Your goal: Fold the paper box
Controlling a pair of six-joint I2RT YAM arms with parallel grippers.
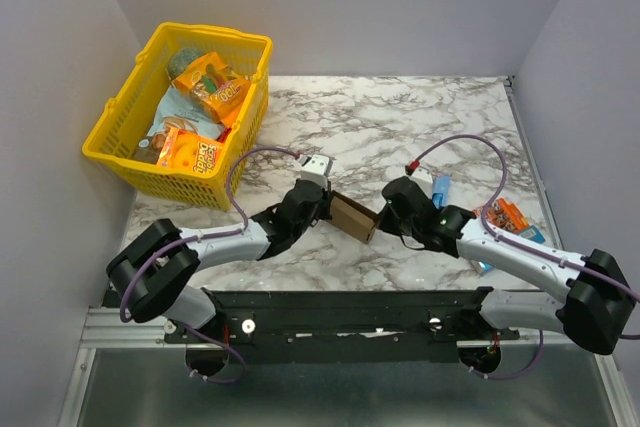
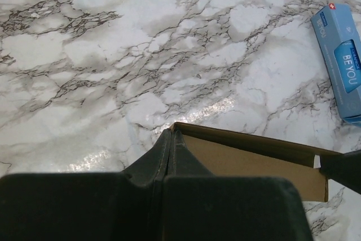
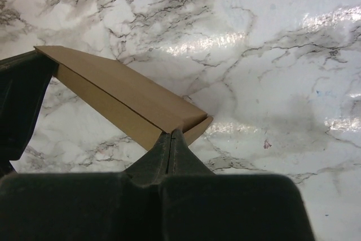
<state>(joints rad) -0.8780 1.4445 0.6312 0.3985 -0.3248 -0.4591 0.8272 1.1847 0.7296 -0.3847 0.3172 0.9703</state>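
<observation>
- Left arm (image 1: 230,242) and right arm (image 1: 510,252) reach low, wrists converging over mid table (image 1: 400,117).
- Both closed tight: left jaws pinch one end of the paper box (image 1: 352,217), right jaws the other; it spans between them.
- Box ends hidden by fingers; contact with the table unclear.
- Yellow basket (image 1: 165,179), well beyond left jaws: orange snack packets (image 1: 215,87), the rest indistinct.
- Blue packet (image 1: 440,190) just beyond right jaws.

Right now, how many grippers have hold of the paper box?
2. The left gripper pinches the paper box at its left end; the right gripper pinches its right end. Neither is hidden.
</observation>
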